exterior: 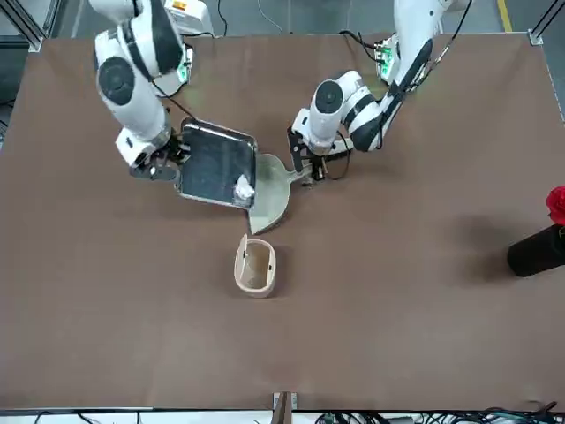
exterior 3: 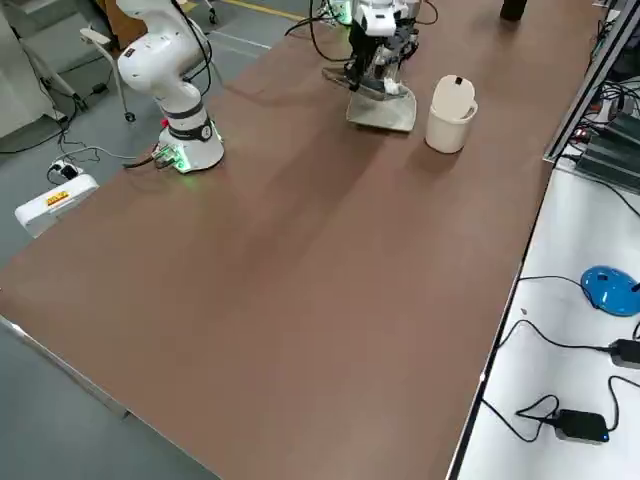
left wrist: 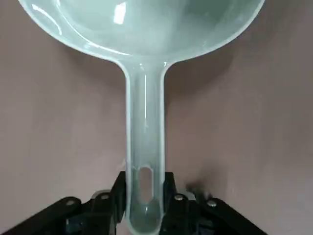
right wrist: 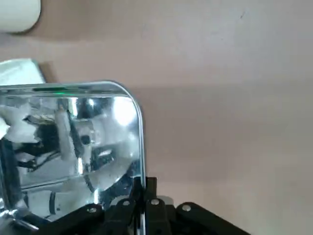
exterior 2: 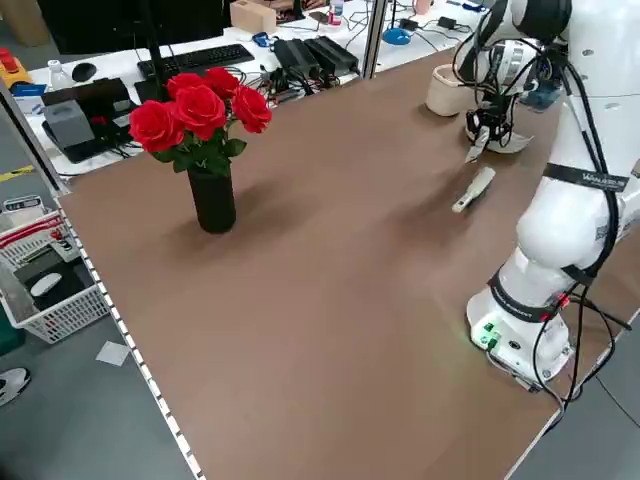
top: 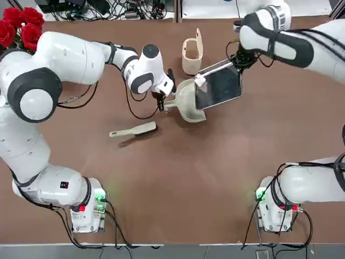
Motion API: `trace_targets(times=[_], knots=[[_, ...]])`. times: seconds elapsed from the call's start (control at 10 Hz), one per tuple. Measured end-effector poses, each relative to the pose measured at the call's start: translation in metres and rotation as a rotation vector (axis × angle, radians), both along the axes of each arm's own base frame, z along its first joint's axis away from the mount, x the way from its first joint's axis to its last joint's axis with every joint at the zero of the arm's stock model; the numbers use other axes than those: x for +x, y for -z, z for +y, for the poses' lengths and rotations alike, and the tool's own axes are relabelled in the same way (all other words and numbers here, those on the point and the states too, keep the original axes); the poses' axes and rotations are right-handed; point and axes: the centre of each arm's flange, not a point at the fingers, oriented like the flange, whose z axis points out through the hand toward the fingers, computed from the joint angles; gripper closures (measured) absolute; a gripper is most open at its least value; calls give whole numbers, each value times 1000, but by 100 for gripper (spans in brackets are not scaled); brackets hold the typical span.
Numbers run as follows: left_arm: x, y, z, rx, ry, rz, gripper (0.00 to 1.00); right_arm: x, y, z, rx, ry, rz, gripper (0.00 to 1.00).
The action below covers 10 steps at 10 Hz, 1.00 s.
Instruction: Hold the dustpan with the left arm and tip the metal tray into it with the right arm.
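The cream dustpan (top: 190, 103) is held above the table with its scoop toward the metal tray (top: 220, 86). My left gripper (top: 160, 100) is shut on the dustpan's handle (left wrist: 145, 142), seen between its fingers (left wrist: 118, 193) in the left wrist view. My right gripper (top: 237, 58) is shut on the far rim of the shiny tray (exterior: 212, 163), which is lifted and tilted, its low edge over the scoop (exterior: 272, 199). A crumpled white wad (exterior: 244, 187) sits at that low edge. The right wrist view shows the rim (right wrist: 140, 147) pinched edge-on.
A small cream lidded bin (top: 192, 51) stands just behind the dustpan. The slim cream hand brush (top: 133, 130) lies in front of the left gripper. A black vase of red roses (exterior 2: 200, 130) stands at the table's far left corner.
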Motion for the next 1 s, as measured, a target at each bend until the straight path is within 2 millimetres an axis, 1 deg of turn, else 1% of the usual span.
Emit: trace_targets(times=[0.2, 0.4, 0.6, 0.8, 0.9, 1.0], knots=[[-4, -1, -6, -3, -1, -2, 67, -19, -16, 38, -61, 16, -19, 95], [-6, -1, -11, -5, -4, 0, 67, -32, -23, 57, -148, 0, -52, 95], [-6, 2, -11, -3, 1, 3, 67, -46, -41, 77, -270, -8, -105, 95], [-6, 6, -11, 0, 7, 6, 67, -53, -56, 94, -312, 6, -133, 95], [-7, 7, -11, 3, 11, 2, 67, -57, -55, 105, -325, 15, -146, 95], [-7, 7, -12, 10, 15, -9, 67, -62, -47, 117, -341, 18, -158, 95]])
